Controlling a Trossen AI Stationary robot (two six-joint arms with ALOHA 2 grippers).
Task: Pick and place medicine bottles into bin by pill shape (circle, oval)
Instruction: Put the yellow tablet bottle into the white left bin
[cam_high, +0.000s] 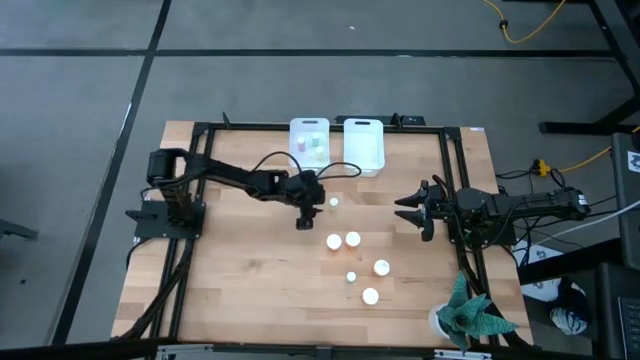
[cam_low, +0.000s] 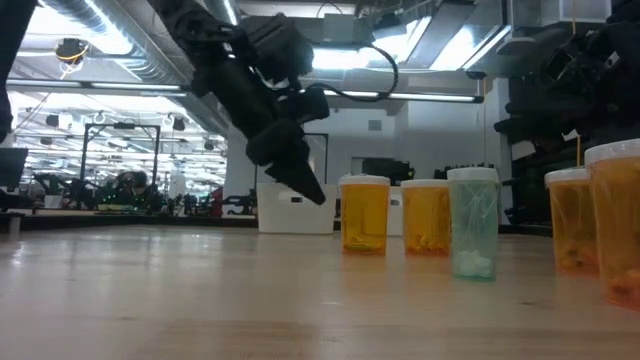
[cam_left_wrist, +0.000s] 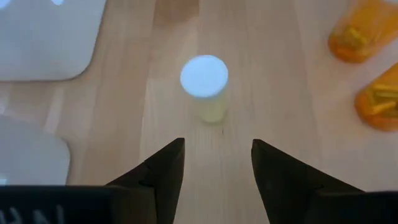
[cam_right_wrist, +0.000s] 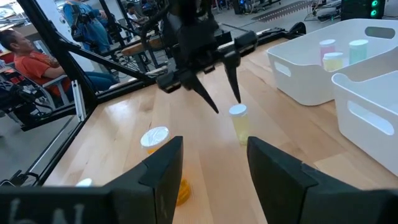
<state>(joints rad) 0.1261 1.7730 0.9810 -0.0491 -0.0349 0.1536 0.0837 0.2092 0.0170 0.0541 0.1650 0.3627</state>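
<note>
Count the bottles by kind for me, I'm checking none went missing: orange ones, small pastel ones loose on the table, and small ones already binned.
Orange bottles: 4
Loose pastel bottles on the table: 2
Binned pastel bottles in a white bin: 3
Total: 9

Pill shapes (cam_low: 365, 240) in bottles indiscernible

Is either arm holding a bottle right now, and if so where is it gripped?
Nothing is held. The left gripper is open, short of a small pale bottle. The right gripper is open and empty too.
</note>
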